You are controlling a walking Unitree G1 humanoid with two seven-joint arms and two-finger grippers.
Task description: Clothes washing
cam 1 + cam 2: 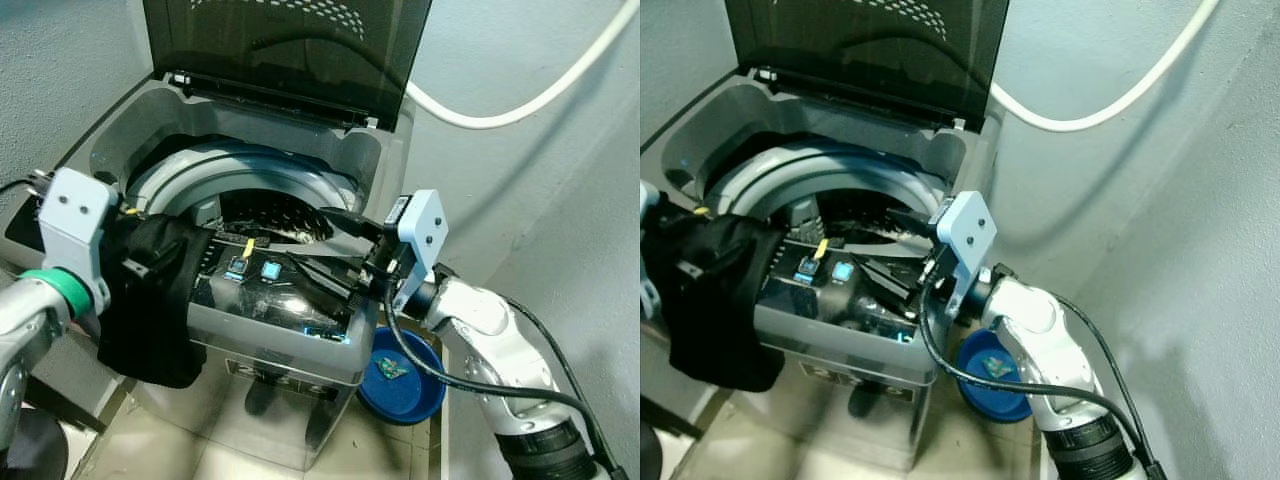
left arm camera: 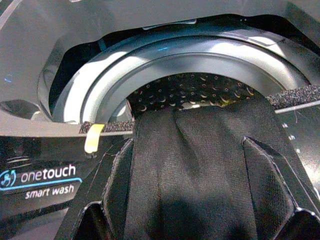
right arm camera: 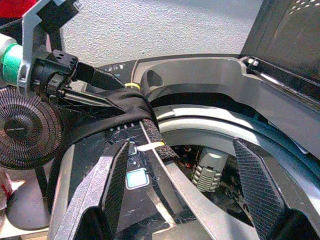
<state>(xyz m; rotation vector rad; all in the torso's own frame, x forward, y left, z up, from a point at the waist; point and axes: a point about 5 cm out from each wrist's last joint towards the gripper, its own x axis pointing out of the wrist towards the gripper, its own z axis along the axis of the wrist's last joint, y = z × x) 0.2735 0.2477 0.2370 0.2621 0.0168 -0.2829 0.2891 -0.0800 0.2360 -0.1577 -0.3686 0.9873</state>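
Black garment (image 1: pixel 150 300) lies loose between the left gripper's open fingers at the washing machine (image 1: pixel 300 330) front edge. Right gripper (image 1: pixel 335 262) is held apart over the control panel (image 1: pixel 270 290). The cloth could easily drop outside the drum (image 2: pixel 200 90).

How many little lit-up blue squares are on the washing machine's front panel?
2. Both small glowing blue squares sit side by side on the grey top-loading washing machine's glossy black control panel: one nearer the draped black cloth, one beside it. Others may be hidden underneath.

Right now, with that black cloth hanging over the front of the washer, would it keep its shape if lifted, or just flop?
Probably flop: the black cloth sags in folds over the washer front and bunches between the left tool's fingers. It looks light, so it should lift easily, though the trailing end may drag on the rim.
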